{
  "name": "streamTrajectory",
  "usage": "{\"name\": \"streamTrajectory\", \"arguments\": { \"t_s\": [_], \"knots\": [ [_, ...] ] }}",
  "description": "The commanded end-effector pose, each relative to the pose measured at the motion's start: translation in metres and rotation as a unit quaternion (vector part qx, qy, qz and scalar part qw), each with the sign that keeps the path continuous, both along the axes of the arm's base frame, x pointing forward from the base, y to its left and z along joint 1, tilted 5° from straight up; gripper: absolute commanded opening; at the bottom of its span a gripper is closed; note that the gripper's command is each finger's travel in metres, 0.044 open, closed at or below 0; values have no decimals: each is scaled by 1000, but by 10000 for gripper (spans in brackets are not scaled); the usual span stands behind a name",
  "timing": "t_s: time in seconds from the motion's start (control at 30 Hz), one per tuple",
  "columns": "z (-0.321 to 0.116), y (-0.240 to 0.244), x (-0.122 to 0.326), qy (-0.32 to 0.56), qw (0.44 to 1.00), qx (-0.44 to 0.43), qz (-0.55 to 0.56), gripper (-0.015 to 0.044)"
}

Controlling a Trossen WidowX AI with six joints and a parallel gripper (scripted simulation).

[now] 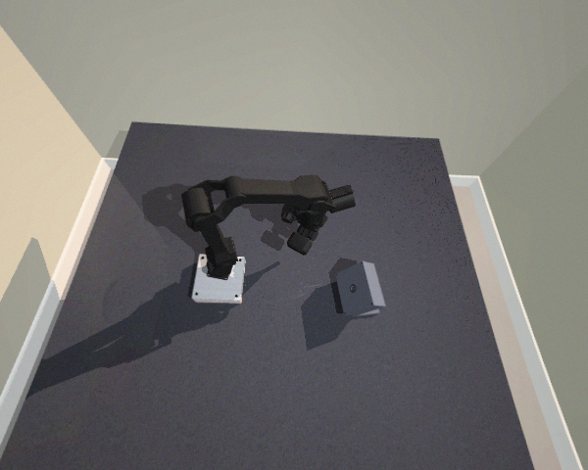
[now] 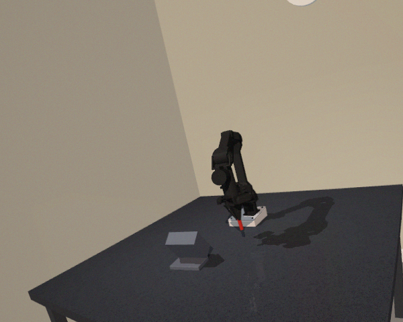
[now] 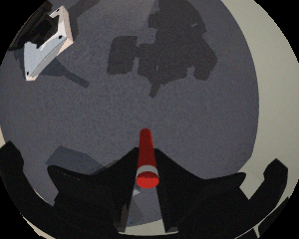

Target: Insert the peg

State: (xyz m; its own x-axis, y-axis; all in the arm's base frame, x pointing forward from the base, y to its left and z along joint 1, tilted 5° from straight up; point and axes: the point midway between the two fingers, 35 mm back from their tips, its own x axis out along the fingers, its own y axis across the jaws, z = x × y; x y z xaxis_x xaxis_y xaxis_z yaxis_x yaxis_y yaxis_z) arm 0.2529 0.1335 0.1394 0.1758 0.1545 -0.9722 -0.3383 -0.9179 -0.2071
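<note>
The peg is a red round rod with a grey band near its upper end. My gripper is shut on the peg and holds it in the air, slightly tilted, with its lower end pointing down. Arm parts hide the peg and fingertips in the top view. The sloped panel is a grey block on a low foot, well apart from the peg. Its dark round hole shows in the face on the robot's side in the top view. The exterior view shows the block from behind, with the hole hidden.
The arm's white base plate is to the left of the panel in the top view. The dark table bears both. The bent arm reaches around above the table, and its shadows fall on the table.
</note>
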Motion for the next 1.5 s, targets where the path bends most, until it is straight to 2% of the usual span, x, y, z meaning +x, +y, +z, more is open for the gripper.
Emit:
{"name": "streamTrajectory", "arguments": {
  "t_s": [0.0,1.47],
  "knots": [
    [-1,-4,0,-2,1000,11,-17,0],
    [4,-44,19,-41,980,109,-162,0]
  ]
}}
